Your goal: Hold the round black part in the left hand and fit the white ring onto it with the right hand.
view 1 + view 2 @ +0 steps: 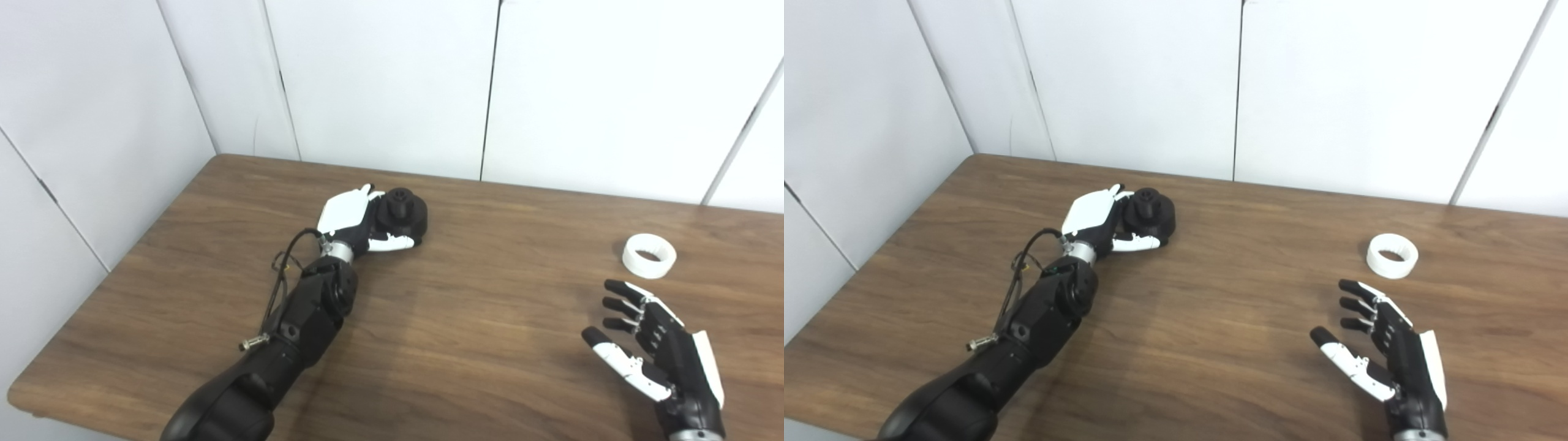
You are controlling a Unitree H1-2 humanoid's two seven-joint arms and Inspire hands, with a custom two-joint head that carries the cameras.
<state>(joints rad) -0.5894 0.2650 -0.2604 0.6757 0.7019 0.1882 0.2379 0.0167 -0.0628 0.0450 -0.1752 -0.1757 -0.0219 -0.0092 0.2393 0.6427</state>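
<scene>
Count on your table (465, 343): one round black part (402, 212), one white ring (649, 255), two hands. Nothing else is on the wood.

Taking the round black part as the reference: it is toward the far edge of the tabletop, left of centre. Your left hand (358, 222) is right against it on its left side. Fingers lie along the left of the part, and the thumb (392, 244) lies along its near side, touching. But the fingers are not closed around the part. It looks to be resting on the table; you cannot tell from either view whether it is lifted at all. A raised knob stands on top of the part, uncovered.

The white ring lies flat, hole up, well to the right of the black part and a bit nearer to you. Nothing touches it.

Your right hand (1387, 355) is further right than the part and much nearer to you, just short of the ring on its near side, apart from it. Palm faces left. Fingers (1356, 303) are partly open, tips pointing toward the ring, with the thumb out to the left. It holds nothing.

Both forearms come up from the near edge; the left one has a loose cable (283, 269) looping beside the wrist.
</scene>
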